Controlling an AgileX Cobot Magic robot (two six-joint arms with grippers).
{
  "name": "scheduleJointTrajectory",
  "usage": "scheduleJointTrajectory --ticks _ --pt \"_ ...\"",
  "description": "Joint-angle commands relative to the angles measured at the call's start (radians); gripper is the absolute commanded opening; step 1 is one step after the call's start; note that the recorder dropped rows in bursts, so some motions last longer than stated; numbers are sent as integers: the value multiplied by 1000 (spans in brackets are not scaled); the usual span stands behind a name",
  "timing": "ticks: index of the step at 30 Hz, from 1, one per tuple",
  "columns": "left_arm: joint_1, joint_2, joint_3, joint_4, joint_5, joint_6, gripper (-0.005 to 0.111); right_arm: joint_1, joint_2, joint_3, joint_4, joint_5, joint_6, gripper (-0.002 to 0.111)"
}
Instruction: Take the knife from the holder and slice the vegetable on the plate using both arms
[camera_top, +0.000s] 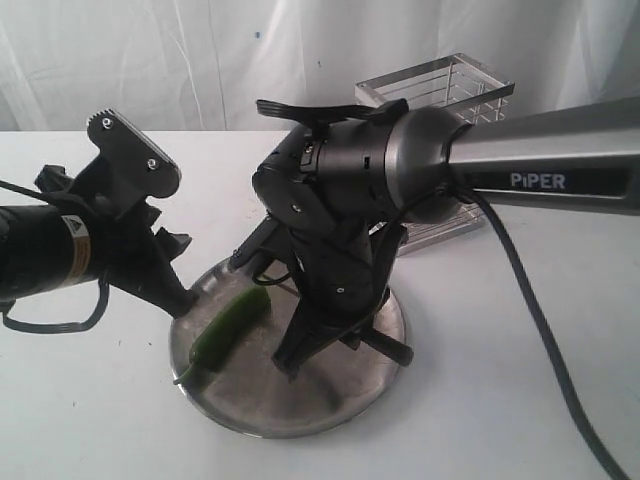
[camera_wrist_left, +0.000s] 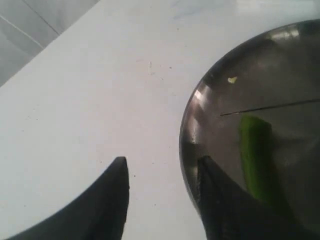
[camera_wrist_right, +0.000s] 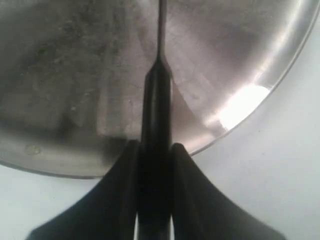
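On a white table (camera_top: 520, 400), two black arms are meeting over a steel plate. The right arm (camera_top: 540, 160), with its grey link lettered PIPER, is reaching in from the right. The right gripper (camera_wrist_right: 155, 147) is pointing down and clamping the knife's black handle. The left arm (camera_top: 50, 245) is coming in from the left. The left gripper (camera_wrist_left: 162, 162) is hanging part open and empty, one finger over the table and the other over the plate's rim beside the chili. A chrome wire holder (camera_top: 445, 95) is standing at the back. The round, dull grey plate (camera_top: 260, 395) is lying front centre. The knife (camera_wrist_right: 156, 120) is stretching its thin blade away from the right gripper, across the plate. The slim green chili (camera_top: 232, 325) is lying on the plate's left half. In the exterior view it is slanting from near left to far right, with its stem end nearest.
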Motion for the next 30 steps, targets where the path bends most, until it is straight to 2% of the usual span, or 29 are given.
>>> scheduleJointTrajectory --ticks 1,30 --pt "0 45 -30 2 12 -27 48 -7 -3 -10 14 -2 -11 0" --pt "0 77 -41 2 15 -51 48 -7 18 -10 31 -48 -94 0"
